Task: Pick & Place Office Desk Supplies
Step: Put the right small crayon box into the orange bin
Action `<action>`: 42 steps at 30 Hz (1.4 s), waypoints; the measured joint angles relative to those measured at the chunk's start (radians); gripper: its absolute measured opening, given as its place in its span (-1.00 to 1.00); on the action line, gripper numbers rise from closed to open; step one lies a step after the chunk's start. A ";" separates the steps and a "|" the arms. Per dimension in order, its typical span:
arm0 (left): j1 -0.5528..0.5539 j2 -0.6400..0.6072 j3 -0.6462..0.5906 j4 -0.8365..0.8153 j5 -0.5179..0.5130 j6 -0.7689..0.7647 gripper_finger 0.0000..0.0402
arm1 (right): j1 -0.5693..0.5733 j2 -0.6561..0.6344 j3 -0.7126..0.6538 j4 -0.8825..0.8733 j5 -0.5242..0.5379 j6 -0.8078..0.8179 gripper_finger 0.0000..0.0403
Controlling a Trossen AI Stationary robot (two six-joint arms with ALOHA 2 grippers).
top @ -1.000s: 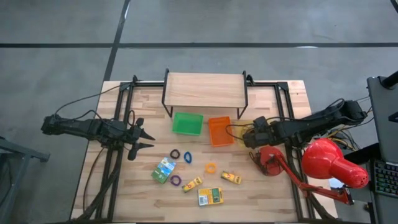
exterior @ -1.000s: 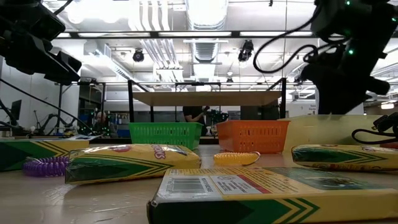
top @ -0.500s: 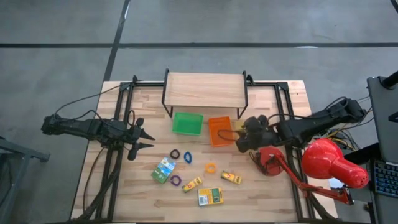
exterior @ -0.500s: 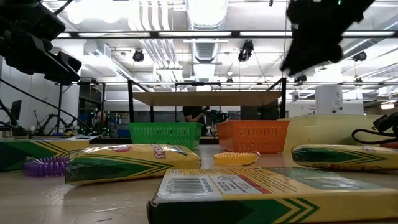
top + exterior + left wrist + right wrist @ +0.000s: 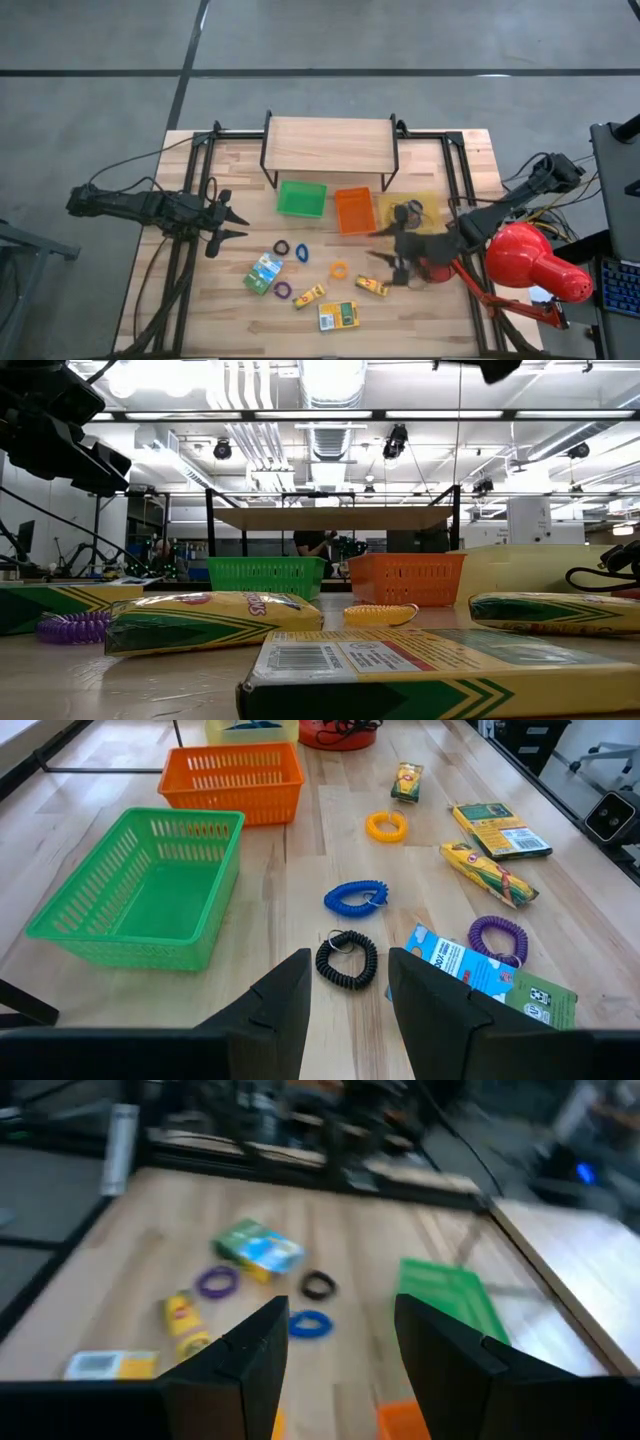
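The left pincer (image 5: 232, 222) waits released at the counter's (image 5: 440, 310) left. The long yellow box (image 5: 309, 296) lies diagonally mid-counter; the low view shows its printed side. The right pincer (image 5: 393, 258) hovers released above the small yellow box (image 5: 372, 287).

No legible text anywhere. Nearest yellow-and-green box (image 5: 440, 670) on the desk (image 5: 150, 680), low view: barcode and fine print, too small to read. Yellow pack (image 5: 210, 620) at its 10 o'clock: lettering unreadable.
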 joint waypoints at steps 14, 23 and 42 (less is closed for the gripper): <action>0.000 0.000 0.000 0.000 0.000 0.000 -0.29 | 0.027 -0.059 -0.154 0.158 0.090 -0.068 -0.09; 0.000 0.000 0.000 0.000 0.000 0.000 -0.29 | 0.027 -0.064 -0.166 0.158 0.086 -0.009 -0.09; 0.000 0.000 0.000 0.000 0.000 0.000 -0.29 | 0.033 -0.064 -0.162 0.088 0.053 0.314 -0.09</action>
